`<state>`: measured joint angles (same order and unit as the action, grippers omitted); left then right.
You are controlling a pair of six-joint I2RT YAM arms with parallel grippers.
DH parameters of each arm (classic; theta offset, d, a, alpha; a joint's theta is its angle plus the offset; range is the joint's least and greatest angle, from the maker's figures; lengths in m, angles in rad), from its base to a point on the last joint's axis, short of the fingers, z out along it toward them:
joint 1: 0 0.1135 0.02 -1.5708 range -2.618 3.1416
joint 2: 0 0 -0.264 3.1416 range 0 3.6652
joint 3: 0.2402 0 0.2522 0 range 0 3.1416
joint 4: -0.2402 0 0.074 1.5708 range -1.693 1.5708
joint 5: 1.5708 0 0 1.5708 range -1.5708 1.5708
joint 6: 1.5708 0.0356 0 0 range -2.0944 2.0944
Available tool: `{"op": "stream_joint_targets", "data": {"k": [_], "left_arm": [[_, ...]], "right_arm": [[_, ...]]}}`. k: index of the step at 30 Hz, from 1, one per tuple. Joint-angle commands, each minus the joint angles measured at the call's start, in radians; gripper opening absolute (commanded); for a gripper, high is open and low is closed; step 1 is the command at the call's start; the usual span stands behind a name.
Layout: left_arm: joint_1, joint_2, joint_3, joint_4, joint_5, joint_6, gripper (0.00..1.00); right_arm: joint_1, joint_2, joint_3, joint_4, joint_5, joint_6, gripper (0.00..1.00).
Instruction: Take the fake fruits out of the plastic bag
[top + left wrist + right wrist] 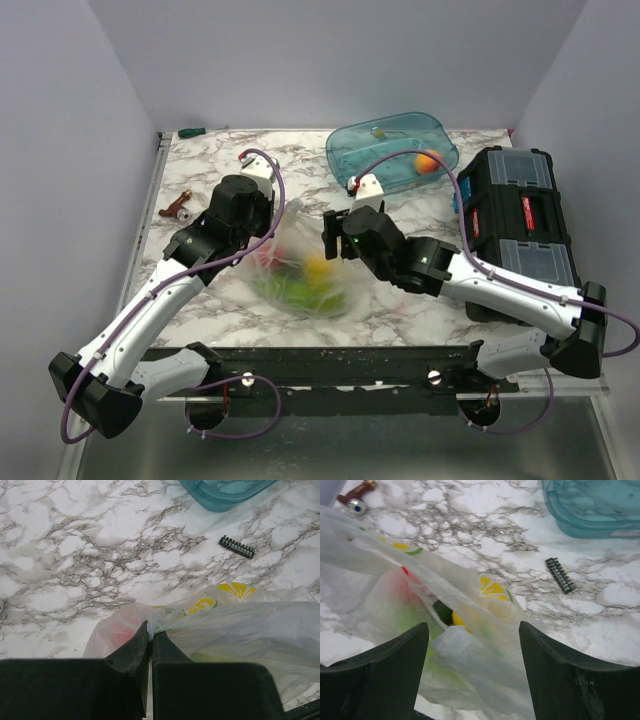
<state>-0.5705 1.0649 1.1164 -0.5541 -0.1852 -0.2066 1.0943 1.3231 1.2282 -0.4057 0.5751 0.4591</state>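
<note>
Bag-opening step: left gripper (150,631) pinched shut on plastic bag (240,625) rim, mid-table; right gripper (472,630) spread wide just above it, empty — fake fruits (300,283) inside. Next needs right jaws through the mouth onto one fruit

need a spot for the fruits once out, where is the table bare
Bare marble lies at the far left, between the green-handled tool and the brown piece, and along the near edge in front of the plastic bag. It is crowded between the bag, teal tub and toolbox, where the right gripper hovers.
</note>
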Motion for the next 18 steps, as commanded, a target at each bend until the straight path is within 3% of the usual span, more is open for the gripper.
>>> {"op": "stream_joint_targets", "data": {"k": [1, 5, 8, 11, 18], "left_arm": [[0.001, -0.019, 0.006, 0.027, 0.028, -0.008, 0.00], [0.003, -0.012, 0.011, 0.022, 0.036, -0.010, 0.00], [0.002, -0.011, 0.013, 0.020, 0.031, -0.011, 0.00], [0.003, -0.008, 0.013, 0.017, 0.023, -0.014, 0.00], [0.004, -0.004, 0.008, 0.021, -0.006, -0.014, 0.00]], "right_arm": [[0.005, 0.051, 0.057, -0.132, 0.184, 0.053, 0.76], [0.007, 0.077, 0.063, -0.237, 0.252, 0.140, 0.71], [0.005, 0.035, 0.033, -0.231, 0.252, 0.152, 0.51], [0.005, -0.033, -0.019, -0.197, 0.245, 0.152, 0.49], [0.005, -0.175, -0.130, -0.183, 0.201, 0.208, 0.32]]}}
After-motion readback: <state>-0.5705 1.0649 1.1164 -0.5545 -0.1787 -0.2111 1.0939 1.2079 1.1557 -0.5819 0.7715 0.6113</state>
